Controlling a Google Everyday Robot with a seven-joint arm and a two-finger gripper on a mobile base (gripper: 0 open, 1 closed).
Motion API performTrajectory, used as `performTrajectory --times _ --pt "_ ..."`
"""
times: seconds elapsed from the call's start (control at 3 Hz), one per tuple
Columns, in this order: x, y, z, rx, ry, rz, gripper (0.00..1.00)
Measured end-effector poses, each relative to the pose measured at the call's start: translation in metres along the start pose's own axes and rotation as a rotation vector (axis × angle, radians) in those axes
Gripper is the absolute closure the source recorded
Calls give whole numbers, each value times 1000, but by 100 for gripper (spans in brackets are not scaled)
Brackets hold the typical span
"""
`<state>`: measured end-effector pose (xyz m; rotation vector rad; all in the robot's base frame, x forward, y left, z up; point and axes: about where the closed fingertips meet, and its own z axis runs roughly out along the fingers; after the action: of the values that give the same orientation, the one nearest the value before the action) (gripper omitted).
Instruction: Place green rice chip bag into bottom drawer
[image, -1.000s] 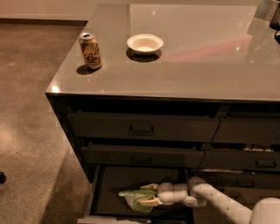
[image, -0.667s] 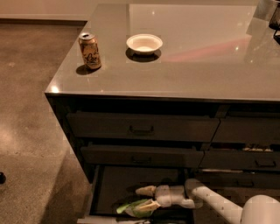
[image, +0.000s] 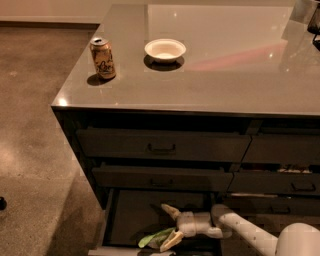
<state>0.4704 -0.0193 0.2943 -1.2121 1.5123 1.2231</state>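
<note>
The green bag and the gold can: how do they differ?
The bag lies crumpled in the open bottom drawer; the can stands upright on the countertop. The bag is green and soft-looking; the can is gold and rigid. The bag is right by the gripper, which sits open inside the drawer; the can is far from it. Shared: neither appears to be held.

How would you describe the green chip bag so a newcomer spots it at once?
Find the dark cabinet, then its lowest drawer, pulled open near the floor. Near the drawer's front edge lies a crinkly light-green bag, right by the robot's pale tool, whose fingers are spread. It is the only green thing; the can and bowl sit on top.
</note>
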Motion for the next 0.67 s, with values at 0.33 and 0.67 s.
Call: performTrajectory --times 0.33,0.67 --pt "-16 12 -5 -5 42 -70 0" --pt "-44 39 -28 -47 124 -191 0"
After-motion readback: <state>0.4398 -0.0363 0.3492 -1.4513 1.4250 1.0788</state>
